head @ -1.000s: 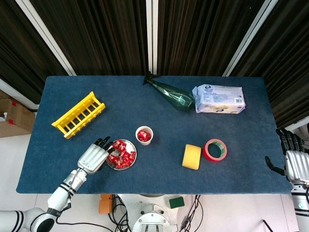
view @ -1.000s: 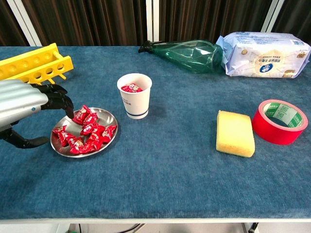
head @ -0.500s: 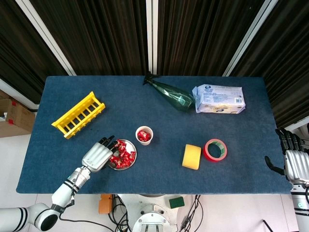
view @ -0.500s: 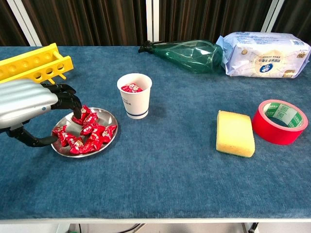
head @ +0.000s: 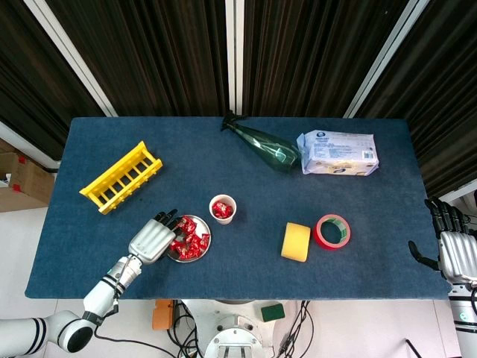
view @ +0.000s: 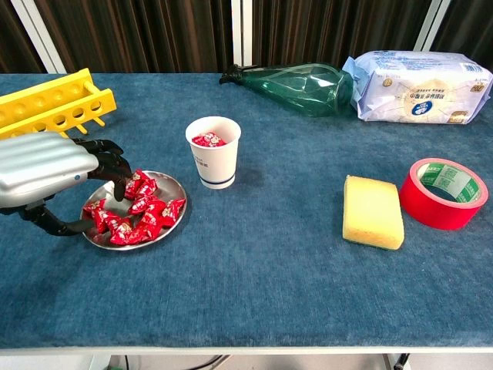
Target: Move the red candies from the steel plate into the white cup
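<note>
Dark blue cloth-covered table (head: 373,239). Shiny steel round plate (view: 172,187) heaped with glossy red wrapped candies (view: 146,210); more red inside white paper cup (view: 213,158), which carries a thin blue band near its base. Silver-backed, black-fingered robot left hand (view: 54,171). Bright yellow plastic rack (head: 121,177). Translucent green plastic bottle (view: 304,88). Pale yellow rectangular sponge (view: 372,211). Red tape roll (view: 445,193), green-lined inside. White-and-blue printed packet (head: 338,152).

Robot lab, blue-clothed table (head: 373,246), dark ribbed wall panels (head: 149,52), cables under table (head: 298,328)
</note>
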Controlling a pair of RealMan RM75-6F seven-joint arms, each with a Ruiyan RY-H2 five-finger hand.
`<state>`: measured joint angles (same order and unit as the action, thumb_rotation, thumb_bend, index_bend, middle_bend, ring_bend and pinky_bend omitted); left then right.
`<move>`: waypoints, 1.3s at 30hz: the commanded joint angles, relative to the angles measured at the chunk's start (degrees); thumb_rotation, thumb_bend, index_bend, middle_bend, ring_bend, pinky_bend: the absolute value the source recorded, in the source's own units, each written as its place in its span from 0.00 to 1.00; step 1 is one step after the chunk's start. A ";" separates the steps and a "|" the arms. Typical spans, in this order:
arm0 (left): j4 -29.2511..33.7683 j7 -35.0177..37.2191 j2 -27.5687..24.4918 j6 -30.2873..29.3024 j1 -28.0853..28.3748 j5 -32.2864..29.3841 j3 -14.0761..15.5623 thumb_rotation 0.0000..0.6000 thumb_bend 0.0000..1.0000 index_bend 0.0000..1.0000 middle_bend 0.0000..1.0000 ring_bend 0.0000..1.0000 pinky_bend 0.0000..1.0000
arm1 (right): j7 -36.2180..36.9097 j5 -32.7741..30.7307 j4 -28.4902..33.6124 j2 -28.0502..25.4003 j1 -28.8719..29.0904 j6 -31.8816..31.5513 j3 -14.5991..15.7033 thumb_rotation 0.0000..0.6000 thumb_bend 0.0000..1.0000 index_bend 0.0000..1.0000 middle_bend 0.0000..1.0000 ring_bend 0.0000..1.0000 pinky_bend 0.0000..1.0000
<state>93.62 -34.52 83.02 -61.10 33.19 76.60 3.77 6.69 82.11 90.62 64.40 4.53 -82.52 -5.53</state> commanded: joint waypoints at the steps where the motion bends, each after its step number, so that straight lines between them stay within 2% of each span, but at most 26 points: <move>1: -0.22 -0.48 0.16 0.47 0.10 -0.37 -0.18 1.00 0.30 0.38 0.19 0.07 0.23 | 0.00 -0.03 0.00 0.02 -0.02 -0.05 -0.02 1.00 0.33 0.00 0.00 0.00 0.00; 9: -0.42 -2.77 0.50 0.64 -0.07 -1.87 -0.85 1.00 0.31 0.40 0.19 0.07 0.23 | -0.13 -0.16 -0.04 0.05 0.10 0.23 -0.01 1.00 0.32 0.00 0.00 0.00 0.00; 23: -1.01 -4.02 1.55 0.34 -0.33 -1.83 -1.33 1.00 0.35 0.53 0.23 0.07 0.23 | -0.23 -0.22 0.03 0.03 0.12 0.33 0.03 1.00 0.33 0.00 0.00 0.00 0.00; 29: -0.87 -4.13 1.80 0.48 -0.31 -1.60 -1.45 1.00 0.35 0.55 0.23 0.08 0.23 | -0.11 -0.28 0.03 -0.04 0.13 0.36 0.00 1.00 0.32 0.00 0.00 0.00 0.00; 39: 3.99 -2.65 -1.30 -2.92 -0.67 1.08 -3.25 1.00 0.36 0.55 0.24 0.08 0.23 | -0.09 -0.17 0.02 -0.04 0.18 0.45 0.09 1.00 0.32 0.00 0.00 0.00 0.00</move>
<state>96.48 -37.55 82.68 -63.15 32.65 77.05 1.06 6.60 81.95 90.64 64.36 4.71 -82.07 -5.44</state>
